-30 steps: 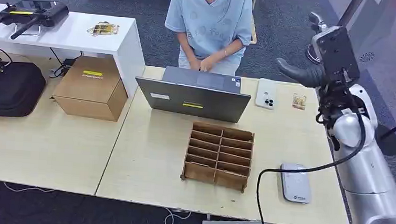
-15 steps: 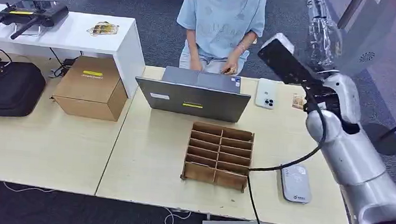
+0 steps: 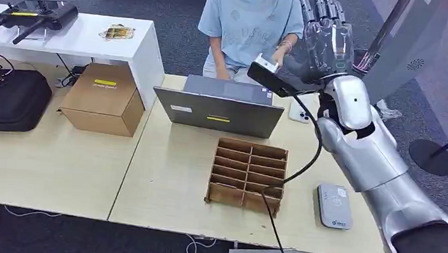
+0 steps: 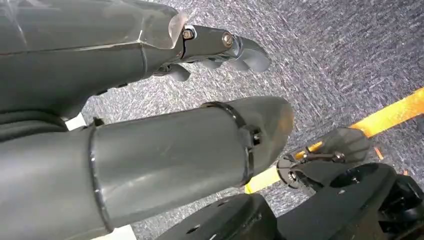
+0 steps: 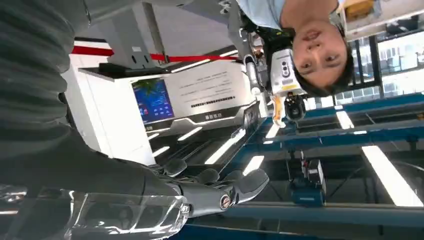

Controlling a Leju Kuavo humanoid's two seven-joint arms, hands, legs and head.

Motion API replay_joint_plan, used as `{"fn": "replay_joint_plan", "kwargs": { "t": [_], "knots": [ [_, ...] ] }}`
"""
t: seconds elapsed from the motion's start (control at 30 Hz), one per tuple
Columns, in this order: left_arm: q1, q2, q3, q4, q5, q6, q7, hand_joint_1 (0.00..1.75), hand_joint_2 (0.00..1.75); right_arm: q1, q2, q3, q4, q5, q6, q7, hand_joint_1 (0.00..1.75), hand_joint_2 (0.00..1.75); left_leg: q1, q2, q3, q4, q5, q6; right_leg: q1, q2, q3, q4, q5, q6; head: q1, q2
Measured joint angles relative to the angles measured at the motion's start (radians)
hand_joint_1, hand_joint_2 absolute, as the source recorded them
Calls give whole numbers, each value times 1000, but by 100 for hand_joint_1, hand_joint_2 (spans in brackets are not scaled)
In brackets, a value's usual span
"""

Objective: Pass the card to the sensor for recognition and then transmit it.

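The card is not identifiable with certainty; its usual far-right spot is lying hidden behind the right arm. The right hand is pointing upward above the far edge of the surface, fingers extended and holding nothing. The left hand is hanging above carpet, fingers extended, empty. The sensor is lying near right, beside the wooden organizer. A person is sitting behind the laptop.
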Motion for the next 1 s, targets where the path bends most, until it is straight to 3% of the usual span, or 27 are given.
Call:
{"fn": "replay_joint_plan", "kwargs": {
  "t": [0.3, 0.47, 1.0],
  "knots": [
    [-12, 0, -2, 0, -3, -20, 16, 0, 0, -85, 100, 32, 195, 42, 122, 22, 0, 175, 0, 0, 0, 0, 1, -1, 0, 0, 0, 1, 0, 0, 0, 0],
    [-13, 0, -5, -6, -11, -22, 19, 0, 0, -132, 148, 57, 290, 60, 152, 42, 0, 175, 0, 0, 0, 0, 1, -1, 0, 0, 0, 1, 0, 0, 0, 0],
    [-28, 0, -16, -11, -21, -37, 34, 0, 0, -168, 171, 128, 405, 146, 143, 61, 0, 175, 0, 0, 0, 0, 1, -1, 0, 0, 0, 1, 0, 0, 0, 0]
  ]
}}
